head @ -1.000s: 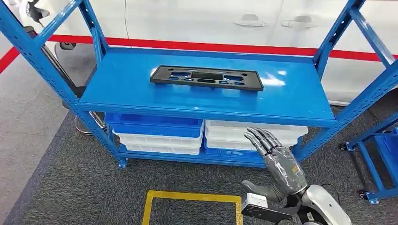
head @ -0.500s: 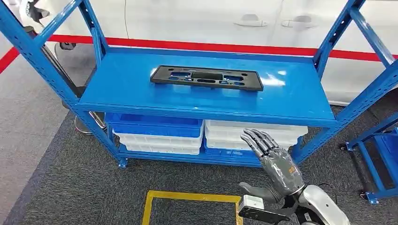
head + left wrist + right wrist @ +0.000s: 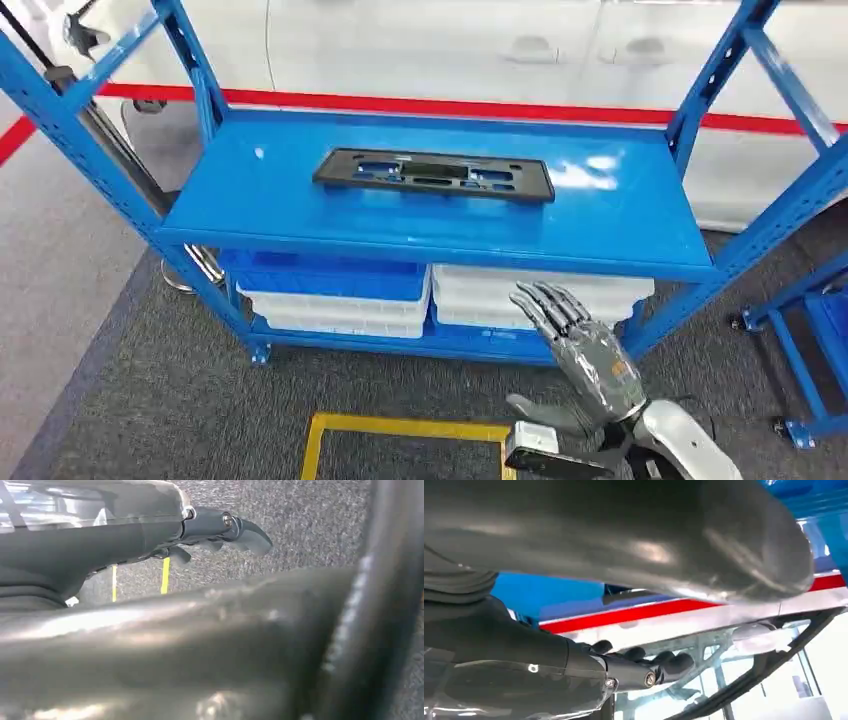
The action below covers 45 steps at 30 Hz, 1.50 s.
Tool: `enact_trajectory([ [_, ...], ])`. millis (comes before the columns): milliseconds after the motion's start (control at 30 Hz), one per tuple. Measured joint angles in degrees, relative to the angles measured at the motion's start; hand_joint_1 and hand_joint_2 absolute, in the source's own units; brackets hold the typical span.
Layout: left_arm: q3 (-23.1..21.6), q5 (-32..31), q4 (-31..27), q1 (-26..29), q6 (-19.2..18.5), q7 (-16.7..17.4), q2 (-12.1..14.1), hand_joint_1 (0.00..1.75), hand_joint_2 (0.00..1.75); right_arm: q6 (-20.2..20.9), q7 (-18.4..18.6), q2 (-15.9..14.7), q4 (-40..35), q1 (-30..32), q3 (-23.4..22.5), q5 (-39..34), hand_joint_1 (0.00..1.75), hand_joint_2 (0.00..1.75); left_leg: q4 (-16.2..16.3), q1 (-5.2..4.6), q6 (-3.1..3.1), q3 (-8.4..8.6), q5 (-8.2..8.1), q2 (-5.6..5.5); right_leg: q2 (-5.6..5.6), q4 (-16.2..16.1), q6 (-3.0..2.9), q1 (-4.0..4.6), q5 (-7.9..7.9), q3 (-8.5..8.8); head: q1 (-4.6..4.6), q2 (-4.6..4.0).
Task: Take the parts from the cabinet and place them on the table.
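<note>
Head view: your right robot hand (image 3: 590, 358) is raised, fingers spread and holding nothing, below the shelf (image 3: 300, 190); the black part (image 3: 433, 174) lies up there, well beyond it. Left wrist view: left robot hand (image 3: 220, 527) fingers apart over carpet.

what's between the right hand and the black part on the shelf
In the head view, the blue shelf's front edge and bare blue surface lie between the right hand and the black part; nothing else sits there.
</note>
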Motion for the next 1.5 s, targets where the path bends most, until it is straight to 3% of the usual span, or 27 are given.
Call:
enact_trajectory([
  [133, -0.39, 0.15, 0.02, -0.08, 0.00, -0.02, 0.02, 0.00, 0.00, -0.04, 0.00, 0.00, -0.02, 0.10, 0.09, 0.11, 0.00, 0.00, 0.80, 0.44, -0.80, 0.49, -1.04, 0.23, -0.03, -0.01, -1.86, 0.17, -0.48, 0.33, -0.02, 0.00],
  [167, -0.46, 0.15, 0.02, -0.11, 0.00, -0.04, 0.00, 0.00, 0.00, -0.04, -0.02, 0.00, -0.04, 0.08, 0.11, 0.17, 0.00, 0.00, 4.02, 0.43, -0.74, -1.03, -2.81, 0.30, -0.13, -0.03, -2.22, 0.34, -0.71, 0.61, -0.04, 0.00],
  [233, -0.55, 0.17, 0.02, -0.12, 0.02, -0.07, 0.02, 0.00, 0.00, -0.04, -0.02, 0.02, -0.02, 0.10, 0.20, 0.17, 0.00, 0.00, 13.40, 0.16, -0.57, -6.09, -6.59, 0.30, -0.33, -0.03, -2.81, 0.80, -1.09, 0.96, -0.02, 0.00],
  [267, -0.57, 0.17, 0.02, -0.07, 0.02, -0.07, 0.02, 0.00, 0.00, -0.02, -0.02, 0.02, -0.02, 0.11, 0.31, 0.17, 0.00, 0.00, 17.22, 0.09, -0.42, -8.43, -7.53, 0.30, -0.34, -0.02, -3.04, 1.08, -1.27, 1.11, -0.04, 0.00],
  [300, -0.59, 0.22, 0.02, -0.01, 0.04, -0.07, 0.04, 0.00, 0.00, -0.02, -0.02, 0.04, -0.02, 0.14, 0.35, 0.22, 0.00, 0.00, 18.95, 0.00, -0.21, -9.91, -7.22, 0.30, -0.30, -0.01, -3.18, 1.34, -1.48, 1.34, -0.02, 0.00],
  [333, -0.61, 0.33, 0.02, 0.09, 0.02, -0.07, 0.04, 0.00, 0.00, -0.02, -0.02, 0.04, -0.02, 0.18, 0.35, 0.26, 0.00, 0.00, 17.89, -0.15, 0.22, -10.05, -5.38, 0.29, -0.24, -0.01, -3.27, 1.59, -1.74, 1.73, -0.04, 0.00],
  [433, -0.66, 0.35, 0.04, 0.06, 0.04, -0.07, 0.20, 0.00, 0.00, 0.00, 0.00, 0.11, -0.02, 0.15, 0.41, 0.44, 0.00, 0.00, 4.45, -1.29, 2.54, -5.40, 3.56, 0.26, -0.18, -0.08, -3.29, 2.24, -2.82, 3.47, -0.02, 0.00],
  [467, -0.68, 0.37, 0.18, 0.09, 0.07, -0.07, 0.59, 0.00, 0.00, 0.02, 0.00, 0.20, 0.02, 0.16, 0.41, 0.52, 0.00, 0.00, 3.87, -1.56, 3.23, -4.67, 2.65, 0.37, -0.28, -0.14, -3.08, 2.53, -3.05, 3.51, 0.04, 0.00],
  [567, -0.70, 0.57, 0.20, -0.10, 0.09, -0.11, 0.70, 0.00, 0.00, 0.07, 0.04, 0.28, -0.02, 0.16, 0.57, 0.87, 0.00, 0.00, 2.38, -2.01, 3.25, -4.38, 2.49, 0.31, -0.21, -0.51, -2.25, 1.96, -2.98, 3.32, 0.00, 0.00],
  [633, -0.76, 0.72, 0.20, -0.09, 0.07, -0.11, 0.66, 0.00, 0.00, 0.04, 0.07, 0.31, -0.15, 0.15, 0.59, 1.01, 0.00, 0.00, 0.29, -1.17, 3.23, -3.04, 3.11, 0.49, -0.41, -0.47, -1.59, 1.95, -3.44, 3.90, 0.00, 0.00],
  [667, -0.76, 0.77, 0.20, -0.03, 0.07, -0.11, 0.61, 0.00, 0.00, 0.02, 0.04, 0.33, -0.20, 0.07, 0.61, 1.00, 0.00, 0.00, -0.31, -1.18, 3.44, -2.47, 3.09, 0.45, -0.35, 1.29, -1.41, 2.10, -4.44, 3.16, 0.00, 0.00],
  [767, -0.81, 1.01, 0.20, -0.11, 0.07, -0.11, 0.61, 0.00, 0.00, 0.09, 0.09, 0.35, -0.15, 0.36, 0.68, 1.18, 0.00, 0.00, -0.40, -1.26, 3.80, -2.17, 2.75, 0.46, -0.30, 13.86, -0.90, 1.73, -9.38, -4.33, 0.00, 0.00],
  [800, -0.85, 1.03, 0.20, -0.14, 0.07, -0.11, 0.61, 0.00, 0.00, 0.11, 0.09, 0.37, -0.15, 0.47, 0.79, 1.20, 0.00, 0.00, -0.37, -1.27, 3.80, -2.00, 2.55, 0.41, -0.30, 16.02, -0.71, 1.62, -9.25, -6.09, 0.00, 0.00],
  [833, -0.92, 1.03, 0.20, -0.13, 0.07, -0.11, 0.59, 0.00, 0.00, 0.13, 0.09, 0.42, -0.15, 0.52, 0.87, 1.22, 0.00, 0.00, -0.33, -1.26, 3.70, -1.70, 2.30, 0.36, -0.32, 15.37, -0.58, 1.53, -7.66, -6.38, 0.00, 0.00],
  [867, -1.05, 1.09, 0.20, -0.06, 0.07, -0.04, 0.59, 0.00, 0.00, 0.15, 0.09, 0.44, -0.15, 0.53, 0.94, 1.27, 0.00, 0.00, -0.27, -1.23, 3.59, -1.24, 1.95, 0.33, -0.34, 12.21, -0.52, 1.42, -4.80, -5.36, 0.00, 0.00],
  [933, -1.20, 1.11, 0.20, -0.08, 0.07, -0.04, 0.55, 0.00, 0.00, 0.17, 0.09, 0.48, -0.15, 0.53, 0.98, 1.33, 0.00, 0.00, -0.01, -1.19, 3.12, -0.22, 1.08, 0.30, -0.38, 2.17, -0.67, 1.25, 1.47, -1.08, 0.00, 0.00],
  [1000, -1.29, 1.14, 0.22, -0.18, 0.11, -0.04, 0.55, 0.00, 0.00, 0.22, 0.09, 0.59, -0.20, 0.51, 1.05, 1.38, 0.00, 0.00, 0.48, -1.58, 2.30, -0.45, 0.38, 0.21, -0.27, -0.67, -1.34, 1.64, 0.36, 0.16, -0.02, 0.00],
  [1100, -1.73, 1.20, 0.22, -0.24, 0.17, -0.04, 0.52, 0.00, 0.00, 0.26, 0.09, 0.77, -0.18, 0.67, 1.13, 1.62, 0.00, 0.00, -0.03, -1.46, 1.51, -0.27, 0.20, 0.36, -0.09, -0.57, -2.13, 1.73, 0.15, 0.07, 0.00, 0.00],
  [1167, -1.97, 1.38, 0.22, -0.35, 0.31, -0.07, 0.61, 0.00, 0.00, 0.28, 0.11, 0.94, -0.20, 0.64, 1.16, 1.79, 0.00, 0.00, 2.21, -1.25, 0.81, -0.54, -1.38, 0.36, -0.23, -1.35, -2.96, 1.31, 0.04, 1.12, -0.02, 0.00],
  [1200, -2.05, 1.44, 0.22, -0.38, 0.37, -0.07, 0.61, 0.00, 0.00, 0.33, 0.11, 1.03, -0.22, 0.62, 1.16, 1.86, 0.00, 0.00, 5.82, -1.19, 0.58, -2.36, -3.23, 0.35, -0.35, -1.34, -3.25, 1.31, -0.14, 1.33, -0.02, 0.00],
  [1267, -2.16, 1.68, 0.22, -0.35, 0.52, -0.07, 0.74, 0.00, 0.00, 0.52, 0.09, 1.31, -0.20, 0.70, 1.20, 1.99, 0.00, 0.00, 15.03, -1.04, 0.19, -7.58, -6.85, 0.36, -0.40, -1.29, -3.47, 1.40, -0.56, 1.59, -0.02, 0.00],
  [1300, -2.16, 1.73, 0.22, -0.23, 0.52, -0.07, 0.74, 0.00, 0.00, 0.52, 0.09, 1.40, -0.20, 0.70, 1.22, 1.99, 0.00, 0.00, 18.11, -0.96, 0.08, -9.62, -7.26, 0.36, -0.37, -1.26, -3.48, 1.42, -0.75, 1.76, -0.02, 0.00],
  [1333, -2.19, 1.75, 0.22, -0.13, 0.55, -0.07, 0.74, 0.00, 0.00, 0.52, 0.11, 1.49, -0.18, 0.72, 1.22, 2.01, 0.00, 0.00, 18.29, -0.89, 0.07, -10.24, -6.15, 0.36, -0.31, -1.23, -3.48, 1.42, -0.98, 2.04, -0.02, 0.00],
  [1367, -2.19, 1.75, 0.22, -0.09, 0.57, -0.07, 0.74, 0.00, 0.00, 0.52, 0.09, 1.55, -0.20, 0.73, 1.25, 2.01, 0.00, 0.00, 15.48, -0.85, 0.12, -9.47, -3.45, 0.36, -0.25, -1.19, -3.38, 1.41, -1.32, 2.48, -0.02, 0.00],
  [1433, -2.19, 1.77, 0.22, -0.16, 0.74, -0.07, 0.79, 0.00, 0.00, 0.52, 0.09, 1.66, -0.20, 0.72, 1.27, 2.01, 0.00, 0.00, 5.75, -0.84, 0.44, -5.53, 2.68, 0.37, -0.19, -1.11, -3.03, 1.37, -2.05, 3.54, -0.02, 0.00],
  [1467, -2.19, 1.79, 0.24, -0.11, 0.81, -0.07, 0.79, 0.00, 0.00, 0.52, 0.09, 1.71, -0.18, 0.72, 1.27, 2.01, 0.00, 0.00, 2.32, -0.88, 0.73, -4.00, 3.39, 0.33, -0.24, -1.19, -2.72, 1.36, -2.43, 3.80, 0.00, 0.00],
  [1500, -2.19, 1.81, 0.28, -0.16, 0.83, -0.07, 0.79, 0.00, 0.00, 0.55, 0.11, 1.73, -0.20, 0.62, 1.29, 2.01, 0.00, 0.00, 1.50, -1.30, 0.89, -3.57, 2.88, 0.34, -0.14, -0.88, -2.36, 1.72, -2.64, 3.80, -0.02, 0.00],
])
